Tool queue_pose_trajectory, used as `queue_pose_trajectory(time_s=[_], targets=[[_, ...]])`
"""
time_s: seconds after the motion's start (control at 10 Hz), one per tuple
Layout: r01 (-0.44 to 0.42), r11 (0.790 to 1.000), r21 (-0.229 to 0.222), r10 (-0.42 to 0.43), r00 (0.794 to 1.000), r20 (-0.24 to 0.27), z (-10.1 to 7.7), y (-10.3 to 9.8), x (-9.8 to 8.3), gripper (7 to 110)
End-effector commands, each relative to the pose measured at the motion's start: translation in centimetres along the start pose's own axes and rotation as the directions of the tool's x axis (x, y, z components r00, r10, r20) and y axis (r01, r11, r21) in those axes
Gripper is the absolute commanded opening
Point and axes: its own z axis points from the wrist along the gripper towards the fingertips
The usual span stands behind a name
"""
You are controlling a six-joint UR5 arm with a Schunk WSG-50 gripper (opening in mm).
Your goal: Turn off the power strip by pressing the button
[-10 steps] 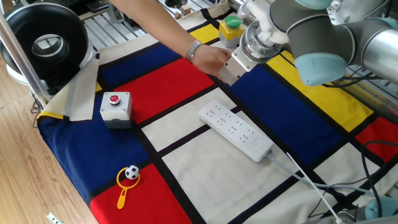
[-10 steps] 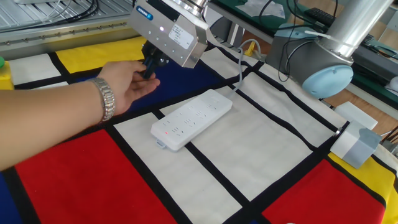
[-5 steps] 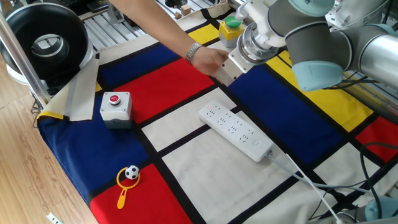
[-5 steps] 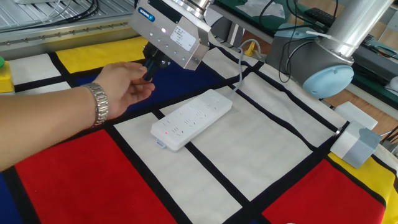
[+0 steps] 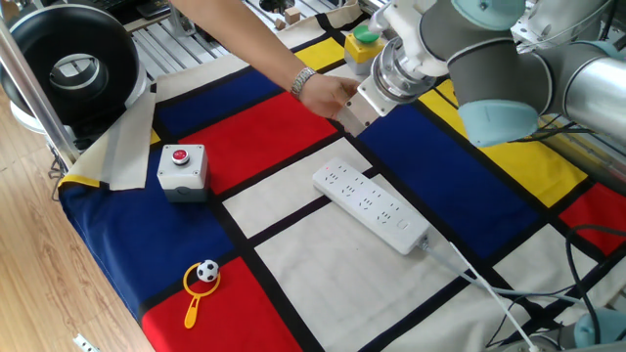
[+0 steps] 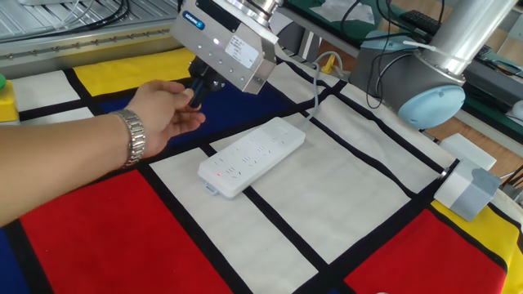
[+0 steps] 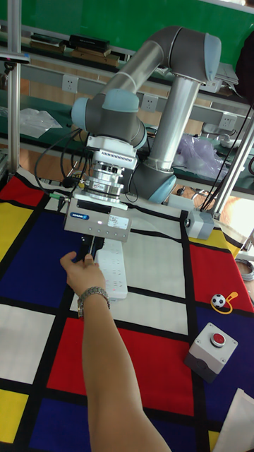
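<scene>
Barely shifted: gripper beside hand, jaws nearly closed; risks pinching hand, missing power strip button.

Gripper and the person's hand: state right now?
Gripper: nearly closed.
Person's hand: wrapped around the gripper's tip, above the cloth, off the power strip.

A person's hand is around the jaws of the gripper — they look nearly closed. The button on the power strip is too faint to pick out; its cable runs off the picture's edge
</scene>
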Motion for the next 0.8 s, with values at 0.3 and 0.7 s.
queue_pose_trajectory(time_s=[0.3, 0.7], targets=[[-0.017, 1.0, -0.004, 0.017, 1.0, 0.01, 0.24, 0.11, -0.29, 7], [-0.013, 1.0, -0.003, 0.013, 1.0, 0.002, 0.3, 0.07, -0.11, 7]])
